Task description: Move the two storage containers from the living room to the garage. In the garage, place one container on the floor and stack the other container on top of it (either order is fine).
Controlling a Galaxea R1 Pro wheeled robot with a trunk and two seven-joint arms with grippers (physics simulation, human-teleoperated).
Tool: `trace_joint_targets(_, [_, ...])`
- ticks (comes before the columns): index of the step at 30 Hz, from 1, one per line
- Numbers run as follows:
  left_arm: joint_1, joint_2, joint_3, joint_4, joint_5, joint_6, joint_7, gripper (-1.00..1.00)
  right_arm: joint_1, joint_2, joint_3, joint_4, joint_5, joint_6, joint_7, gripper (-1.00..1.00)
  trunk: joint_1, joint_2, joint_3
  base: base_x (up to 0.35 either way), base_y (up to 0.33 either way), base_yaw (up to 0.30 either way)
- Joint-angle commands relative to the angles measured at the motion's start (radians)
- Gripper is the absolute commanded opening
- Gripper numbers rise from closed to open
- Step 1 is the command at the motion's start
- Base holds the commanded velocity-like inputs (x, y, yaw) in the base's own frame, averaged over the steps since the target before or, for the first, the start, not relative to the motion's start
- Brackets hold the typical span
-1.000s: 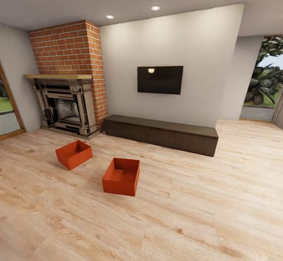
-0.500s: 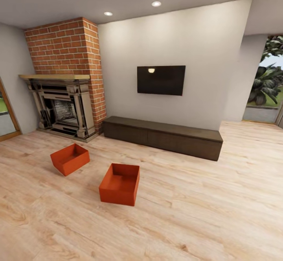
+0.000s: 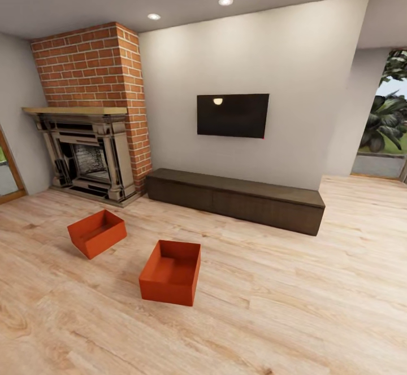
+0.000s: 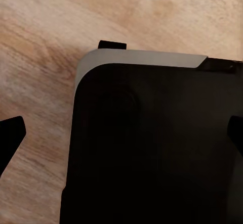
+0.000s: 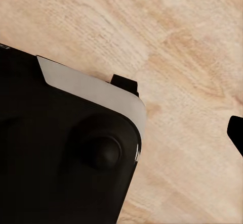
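Observation:
Two orange-red open-top storage containers stand on the light wood-plank floor of the living room in the head view. The nearer container (image 3: 170,271) is at centre left. The farther one (image 3: 96,232) sits turned at an angle, closer to the brick fireplace (image 3: 90,115). They are apart from each other and both look empty. In the left wrist view my left gripper (image 4: 121,133) is open, its dark fingertips (image 4: 10,135) far apart over the robot's black base. My right gripper (image 5: 121,133) also stands open, one fingertip (image 5: 236,131) showing over the wood floor.
A long dark low cabinet (image 3: 237,199) runs along the cream wall under a wall TV (image 3: 232,115). A glass door with plants (image 3: 387,132) lies at the far right. Wood floor (image 3: 294,307) stretches wide between me and the containers.
The whole head view has shifted: the camera has come closer to the room, so the containers and cabinet appear slightly larger. The containers themselves have not moved.

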Motion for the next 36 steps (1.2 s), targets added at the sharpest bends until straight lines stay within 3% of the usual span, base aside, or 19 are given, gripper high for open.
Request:
trace_joint_targets(1, [0.0,0.0,0.0,0.0,0.008,-0.003,-0.001,1.0,-0.001,0.0,0.008,0.002,-0.01,-0.005,0.001,1.0,0.0,-0.001,-0.001,0.007,0.0,0.0])
trace_joint_targets(8, [0.0,0.0,0.0,0.0,0.01,-0.002,-0.001,1.0,-0.001,0.0,0.008,0.002,-0.01,-0.005,0.001,1.0,0.0,-0.001,-0.001,0.116,0.005,0.0])
trace_joint_targets(36, [0.0,0.0,0.0,0.0,0.01,-0.001,-0.001,1.0,-0.001,0.001,0.008,0.002,-0.01,-0.003,0.001,1.0,0.0,-0.001,-0.001,0.314,0.08,0.0])
